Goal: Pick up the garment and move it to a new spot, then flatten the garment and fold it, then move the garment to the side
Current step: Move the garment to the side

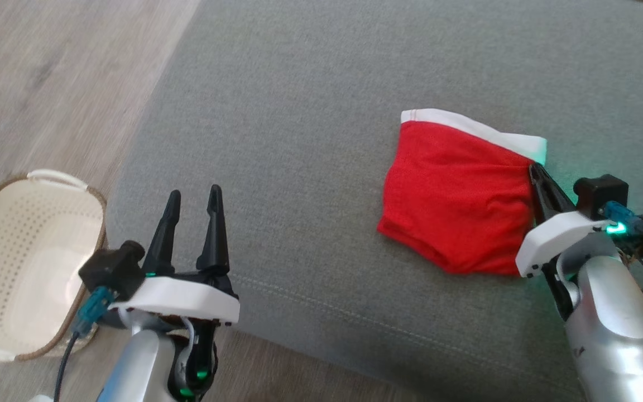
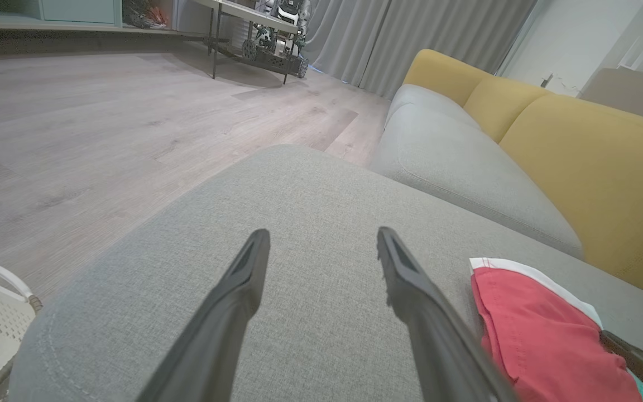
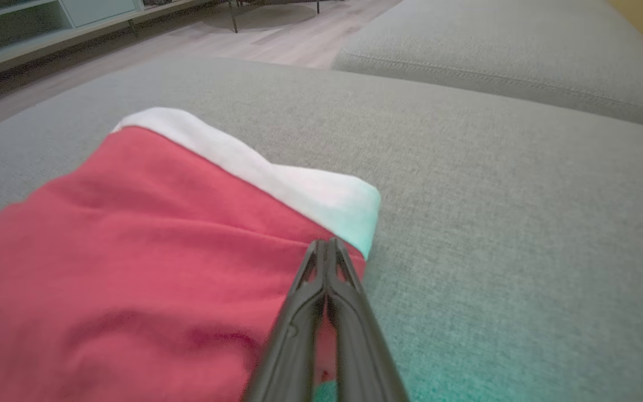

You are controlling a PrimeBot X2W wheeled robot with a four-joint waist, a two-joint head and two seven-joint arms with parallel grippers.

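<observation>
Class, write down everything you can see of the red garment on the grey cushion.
The red garment looks like soft knit fabric with a white band along its far edge. It lies flat, slightly creased, on the grey cushion. The right gripper, closed, pinches its right edge just below the band.

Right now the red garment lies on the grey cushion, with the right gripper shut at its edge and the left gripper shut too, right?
No. The left gripper is open: the left wrist view shows its fingers spread above the grey cushion. The right gripper is indeed shut at the red garment's edge.
</observation>
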